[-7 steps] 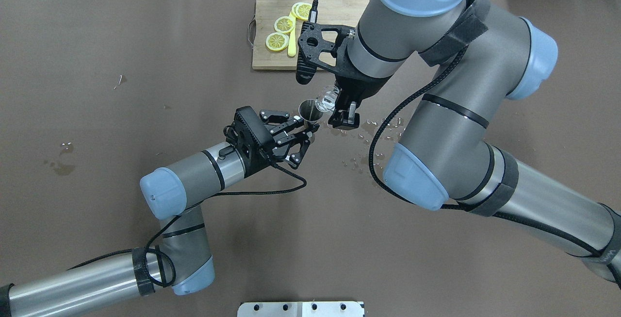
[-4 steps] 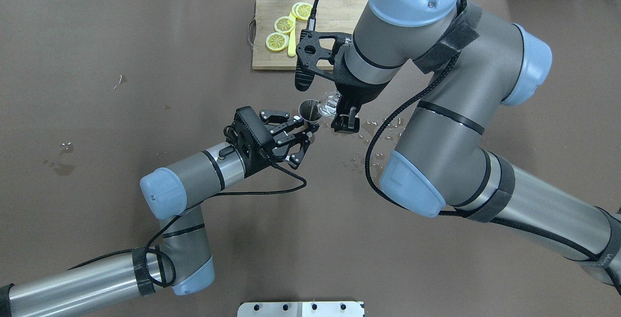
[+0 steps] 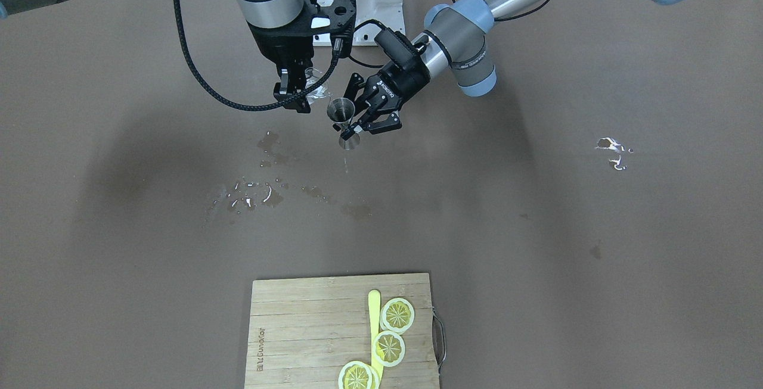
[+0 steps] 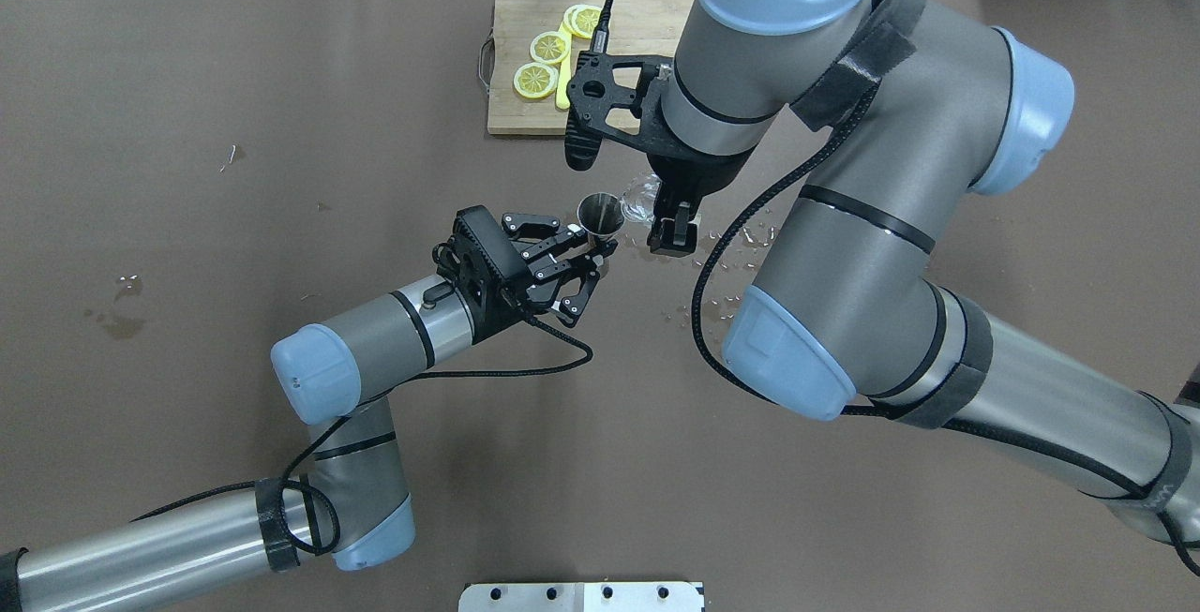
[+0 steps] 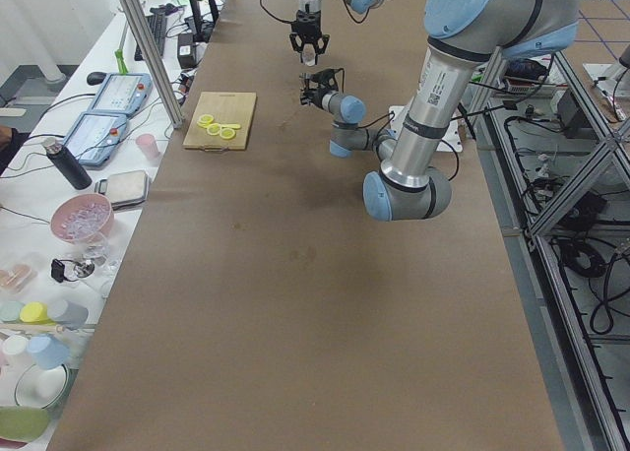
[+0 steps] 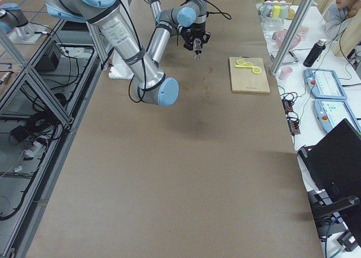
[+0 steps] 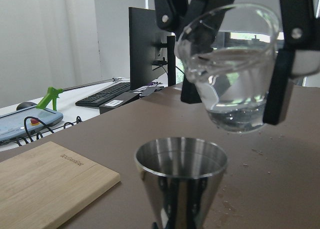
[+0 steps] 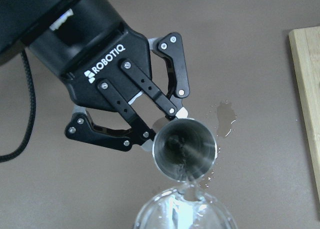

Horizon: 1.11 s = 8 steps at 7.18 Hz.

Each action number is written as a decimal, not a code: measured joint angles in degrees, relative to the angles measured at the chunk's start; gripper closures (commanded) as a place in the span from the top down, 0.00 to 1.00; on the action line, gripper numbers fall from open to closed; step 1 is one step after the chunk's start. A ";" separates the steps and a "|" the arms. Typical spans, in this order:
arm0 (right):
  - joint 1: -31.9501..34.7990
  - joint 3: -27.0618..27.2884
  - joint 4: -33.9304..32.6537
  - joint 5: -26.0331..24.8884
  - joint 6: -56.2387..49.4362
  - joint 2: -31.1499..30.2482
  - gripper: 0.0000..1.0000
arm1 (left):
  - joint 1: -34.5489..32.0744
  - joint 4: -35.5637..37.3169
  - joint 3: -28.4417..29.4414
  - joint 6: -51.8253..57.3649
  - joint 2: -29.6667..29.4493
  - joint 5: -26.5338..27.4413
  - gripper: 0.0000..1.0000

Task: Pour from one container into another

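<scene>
Bright, even light, soft shadows; the wrist views blur up close.

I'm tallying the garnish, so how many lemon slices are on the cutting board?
4. On the cutting board, along a yellow stick: one lemon slice nearest the robot, a second next, two overlapping farthest; others may hide beneath.

My near right arm (image 6: 148, 61) folds back at its elbow, and the right gripper (image 6: 195, 41) points down over the brown table (image 6: 186, 173). Past the gripper, away from the robot, a wooden board (image 6: 250, 80) carries lemon slices (image 6: 246, 65). Farther out that way I see a seated person (image 6: 345, 1), a dark bottle (image 6: 312, 52) and a pink cup (image 6: 285, 72).
</scene>
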 measured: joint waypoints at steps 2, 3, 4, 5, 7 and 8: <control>-0.13 -1.24 -0.86 -0.49 -0.15 1.39 0.00 | -0.03 -0.02 0.03 0.00 0.06 -0.03 0.00; -0.20 -1.61 -0.90 -0.64 -0.20 1.64 0.00 | -0.04 -0.04 0.04 0.00 0.07 -0.02 0.00; -0.23 -1.74 -0.91 -0.69 -0.23 1.73 0.00 | -0.04 -0.02 0.04 0.00 0.07 0.00 0.00; -0.25 -1.81 -0.91 -0.72 -0.23 1.75 0.00 | -0.04 0.01 0.04 0.00 0.07 0.00 0.00; -0.26 -1.81 -0.91 -0.74 -0.24 1.77 0.00 | -0.04 0.07 0.05 0.00 0.07 0.01 0.00; -0.26 -1.74 -0.89 -0.76 -0.24 1.78 0.00 | -0.04 0.08 0.05 0.00 0.07 0.01 0.00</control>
